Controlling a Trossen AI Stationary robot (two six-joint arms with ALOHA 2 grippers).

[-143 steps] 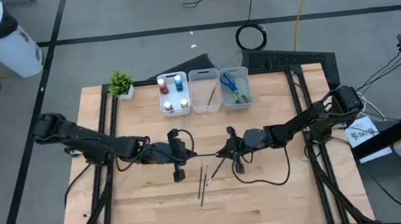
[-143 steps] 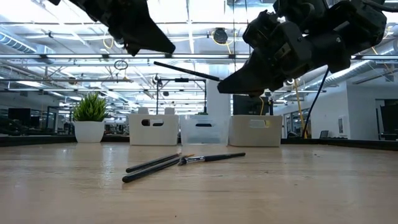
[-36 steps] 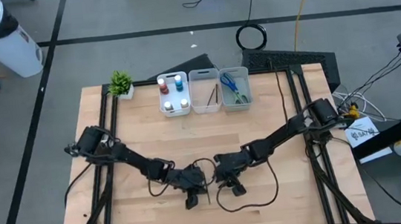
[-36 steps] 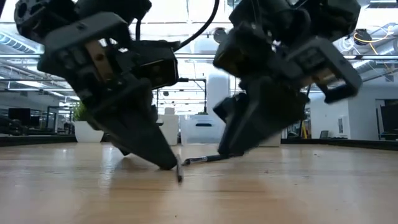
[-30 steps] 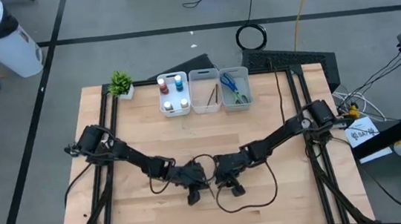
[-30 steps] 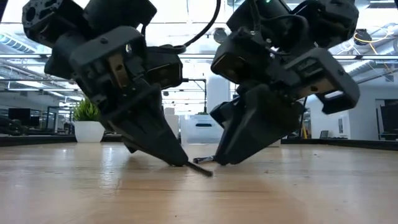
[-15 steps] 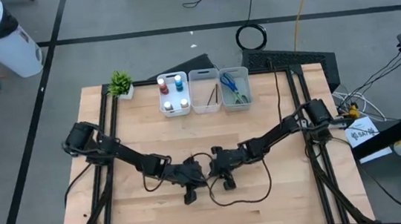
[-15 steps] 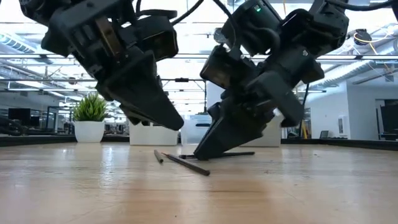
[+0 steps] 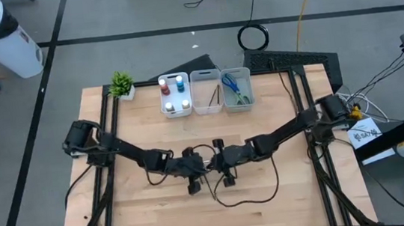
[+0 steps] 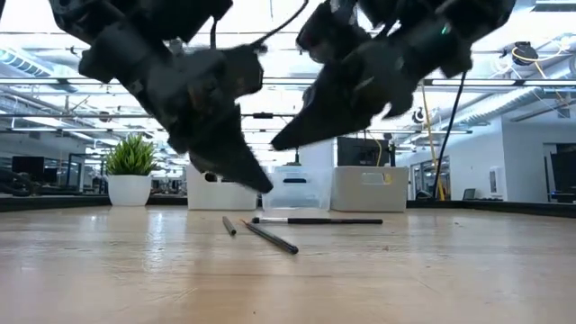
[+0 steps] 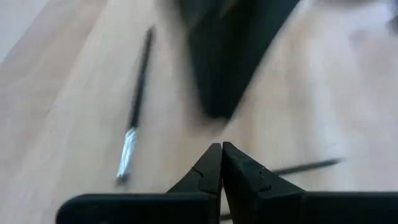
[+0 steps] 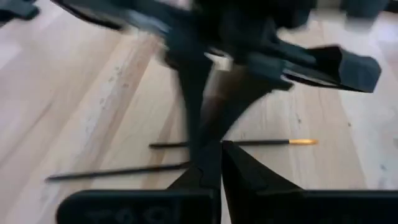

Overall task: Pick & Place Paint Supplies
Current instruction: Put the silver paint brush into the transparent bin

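Both dark arms meet over the middle of the pale wooden worktop [image 9: 271,196], tips almost touching — that crowding is the main worry; one small drift and they knock together. The left gripper [image 11: 221,163] is clenched on nothing, and the right gripper [image 12: 219,163] looks pinched empty too. Three thin dark paintbrushes [image 10: 317,220] lie loose on the wood beneath them, well short of the middle whitish translucent bin [image 9: 206,92] — slim, round handles that I would expect to roll or slip from a pinch.
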